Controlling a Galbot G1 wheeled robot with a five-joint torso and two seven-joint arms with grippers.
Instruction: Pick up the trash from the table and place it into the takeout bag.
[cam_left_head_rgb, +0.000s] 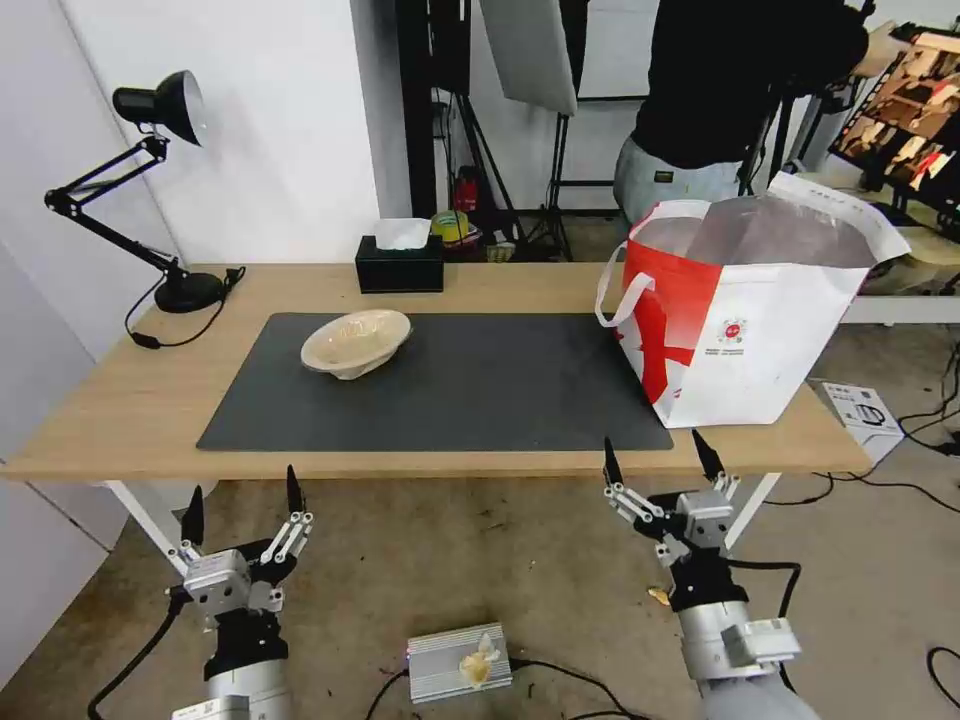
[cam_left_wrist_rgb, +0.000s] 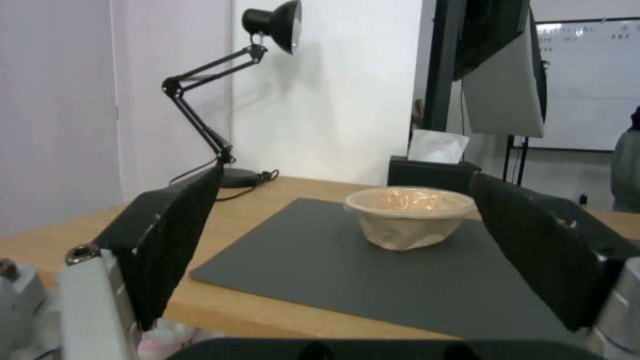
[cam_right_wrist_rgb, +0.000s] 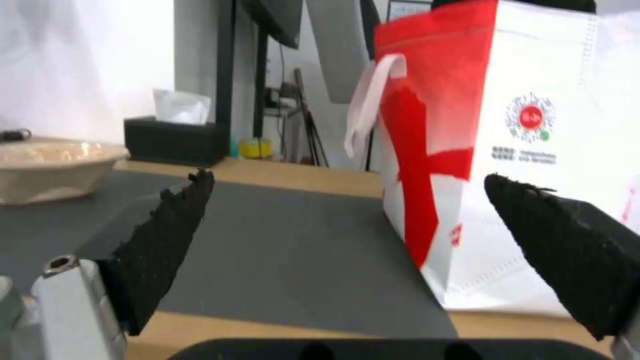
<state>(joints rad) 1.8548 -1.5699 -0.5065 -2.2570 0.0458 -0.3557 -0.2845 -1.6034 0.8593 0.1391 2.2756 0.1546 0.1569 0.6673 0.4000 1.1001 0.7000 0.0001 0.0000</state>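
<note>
Beige pulp bowl (cam_left_head_rgb: 356, 342) beyond left gripper (cam_left_head_rgb: 243, 503)

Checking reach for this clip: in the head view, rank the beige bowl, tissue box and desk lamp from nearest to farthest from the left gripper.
From the left gripper, open below the table's near edge:
1. Beige bowl, on the mat.
2. Tissue box, at the back edge.
3. Desk lamp, far left corner; close call with the box.

Left gripper (cam_left_head_rgb: 243, 493): held low at the robot's left, forearm rising from below, fingers pointing forward and up, spread wide apart, nothing between them. Right gripper (cam_left_head_rgb: 660, 455): held low at the robot's right, slightly farther forward, fingers likewise pointing up and forward, spread wide, nothing gripped.
</note>
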